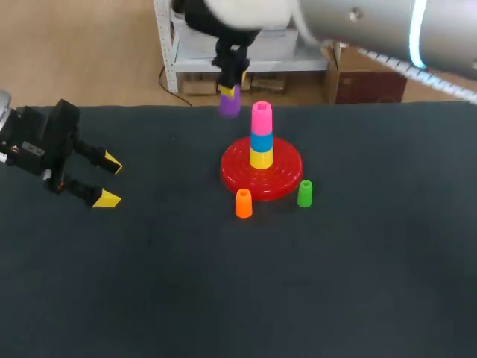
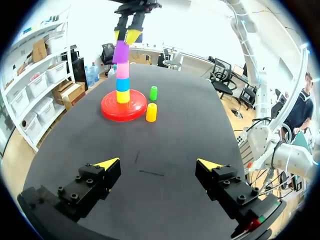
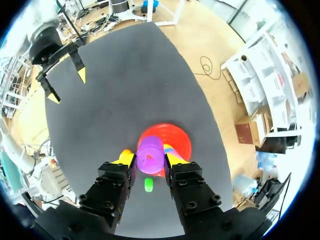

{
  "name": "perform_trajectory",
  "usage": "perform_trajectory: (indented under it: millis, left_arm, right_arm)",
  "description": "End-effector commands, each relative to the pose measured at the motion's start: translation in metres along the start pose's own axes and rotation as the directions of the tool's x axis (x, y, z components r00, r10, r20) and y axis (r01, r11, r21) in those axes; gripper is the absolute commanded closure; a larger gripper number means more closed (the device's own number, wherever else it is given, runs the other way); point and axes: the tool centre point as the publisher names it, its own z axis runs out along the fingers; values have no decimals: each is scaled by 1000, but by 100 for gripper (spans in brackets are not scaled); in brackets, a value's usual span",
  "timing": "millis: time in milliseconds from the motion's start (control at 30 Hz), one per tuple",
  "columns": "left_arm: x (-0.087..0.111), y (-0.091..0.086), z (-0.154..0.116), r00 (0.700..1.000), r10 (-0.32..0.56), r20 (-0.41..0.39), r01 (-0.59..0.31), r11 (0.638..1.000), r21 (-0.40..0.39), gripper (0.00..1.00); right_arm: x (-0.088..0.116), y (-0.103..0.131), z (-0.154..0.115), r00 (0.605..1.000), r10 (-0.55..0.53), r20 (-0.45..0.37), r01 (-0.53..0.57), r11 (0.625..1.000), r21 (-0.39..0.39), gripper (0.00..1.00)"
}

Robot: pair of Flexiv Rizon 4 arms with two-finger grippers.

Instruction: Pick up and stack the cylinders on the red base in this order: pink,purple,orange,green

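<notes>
The red base (image 1: 287,177) holds a post stacked yellow, blue, then a pink cylinder (image 1: 261,118) on top. My right gripper (image 1: 230,88) hangs just behind and left of the stack, shut on the purple cylinder (image 1: 229,105), which is held off the table. In the right wrist view the purple cylinder (image 3: 150,156) sits between both fingers, above the red base (image 3: 177,136). The orange cylinder (image 1: 244,203) and the green cylinder (image 1: 305,194) stand upright on the table by the base's front edge. My left gripper (image 1: 109,180) rests open at the far left with nothing in it.
The dark table top (image 1: 223,291) stretches wide in front of the base. In the left wrist view my left gripper (image 2: 157,162) is well above the cloth, with the base (image 2: 111,109), orange cylinder (image 2: 151,112) and green cylinder (image 2: 153,93) far ahead.
</notes>
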Motion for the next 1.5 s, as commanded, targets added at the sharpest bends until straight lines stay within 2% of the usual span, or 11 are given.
perform_trajectory:
  millis: [33, 300, 500, 1000, 1500]
  left_arm:
    - [2, 0, 0, 1000, 3, 3, -3, 1000, -1, 0]
    - [2, 0, 0, 1000, 3, 3, -3, 1000, -1, 0]
    - [2, 0, 0, 1000, 3, 3, -3, 1000, -1, 0]
    - [2, 0, 0, 1000, 3, 3, -3, 1000, -1, 0]
    - [2, 0, 0, 1000, 3, 3, -3, 1000, -1, 0]
  right_arm:
    - [18, 1, -15, 1000, 18, 22, -18, 1000, -10, 100]
    - [42, -8, -12, 996, 88, -22, -88, 995, -34, 100]
    - [51, -20, -10, 993, 104, -58, -106, 994, -39, 100]
    - [39, -41, 5, 994, 76, -77, -81, 995, -60, 100]
    - [30, -50, 14, 992, 42, -118, -52, 995, -80, 100]
